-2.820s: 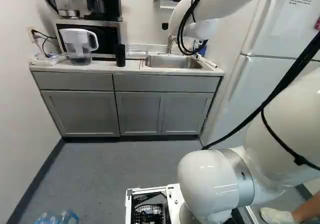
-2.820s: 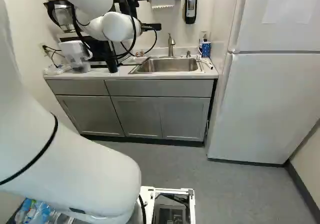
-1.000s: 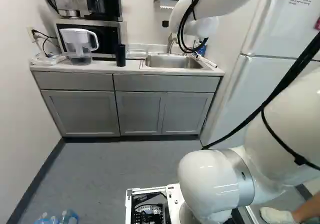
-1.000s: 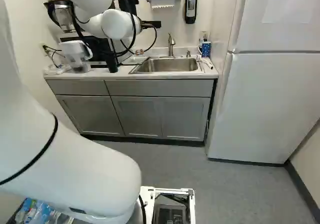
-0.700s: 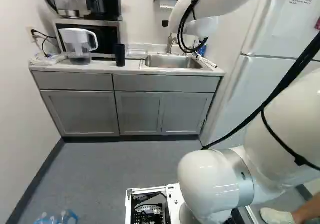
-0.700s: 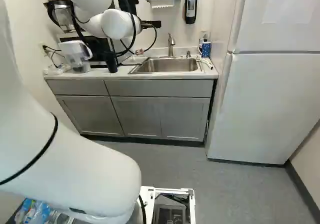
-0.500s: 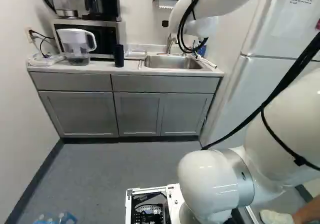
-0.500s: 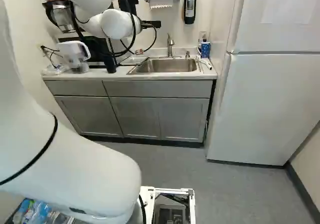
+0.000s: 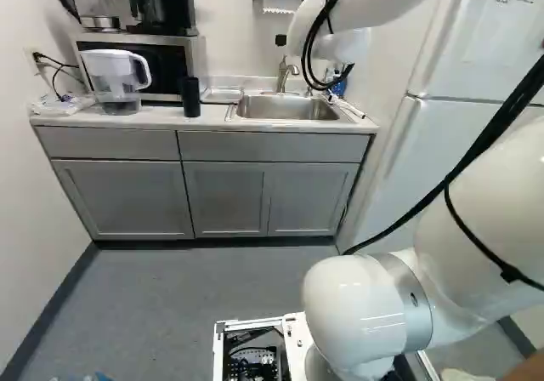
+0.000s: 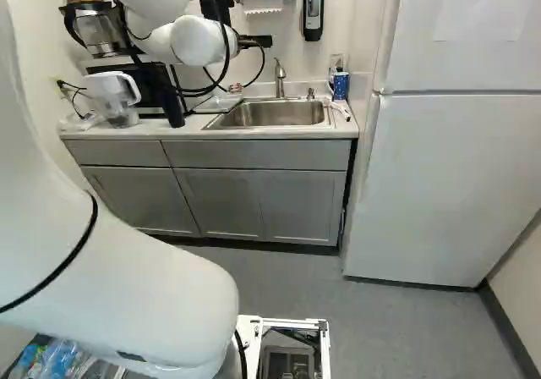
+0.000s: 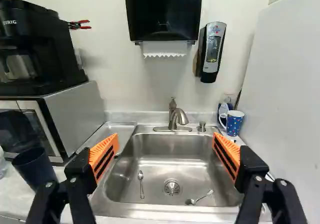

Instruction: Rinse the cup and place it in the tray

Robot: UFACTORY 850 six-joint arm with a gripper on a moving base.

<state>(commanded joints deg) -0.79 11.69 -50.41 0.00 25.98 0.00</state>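
Base has moved, shifting the scene leftward in both base views. My claw (image 11: 165, 141) stands wide apart, empty. Dotted cup (image 11: 234, 123) sits beside the sink (image 11: 175, 145), near the fridge (image 10: 456, 184); I should square up before closing.

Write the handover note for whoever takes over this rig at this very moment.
Gripper: open, empty, facing the steel sink.
Cups: plain dark cup on the counter before the microwave; blue patterned mug behind the sink's corner by the fridge. Which one is meant is unclear.
Tray: probably the flat grey one between microwave and sink.
Done: no cup gripped or in the tray.
Left: grasp, rinse, place.
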